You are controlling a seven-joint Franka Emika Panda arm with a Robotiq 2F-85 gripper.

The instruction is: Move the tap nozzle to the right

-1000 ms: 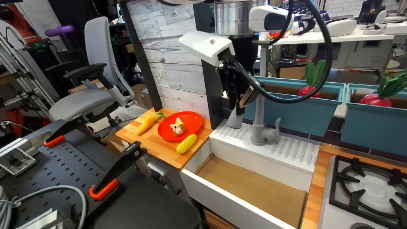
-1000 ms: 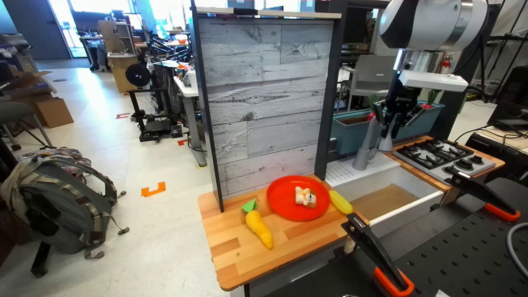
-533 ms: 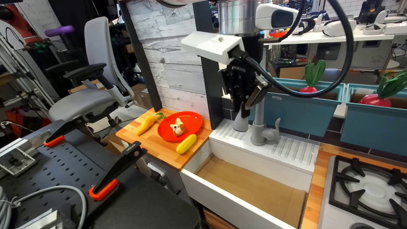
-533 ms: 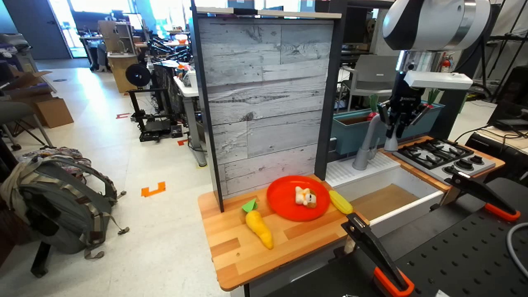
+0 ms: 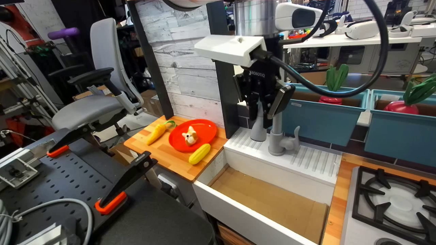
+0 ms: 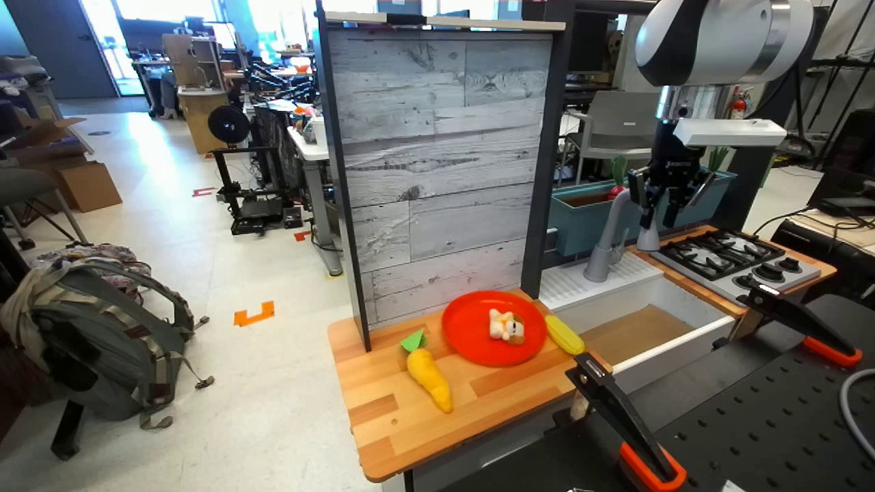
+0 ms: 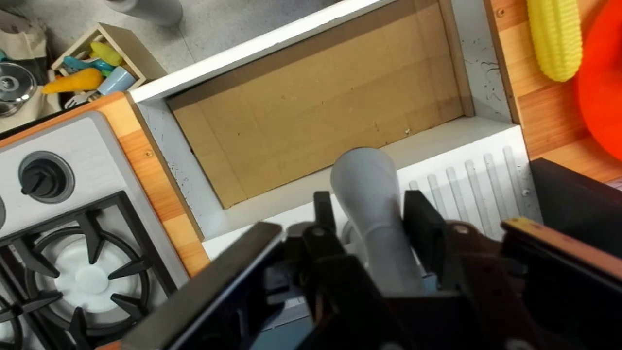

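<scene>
grey and hooked, the tap nozzle [image 7: 371,199] stood between the parted fingers [image 7: 423,218] of the black pincer [image 5: 261,117], its downturned tip hanging below them. neither side looked clamped: the wrist view showed a gap along one flank of the neck, while the finger on the other was so close that contact could not be told. withdrawal was the likely trouble spot. should the arm [image 6: 728,41] lift away at a slant, that nearer finger could catch the neck and swing it back, undoing the turn. a sideways move with the fingers so low risked the same, or a bump against the lever handle [image 5: 289,143] below the pincer. if the swing to the right had fallen short, a fresh grip would be needed. half a second earlier, in both exterior views, the fingers stood closer in on the neck; by this moment they had spread, baring grey between them. the nozzle had hardly shifted over that half second, though its tip sat a little nearer the stove [image 6: 738,263], off to one side beneath the pincer, than a full second before.
</scene>
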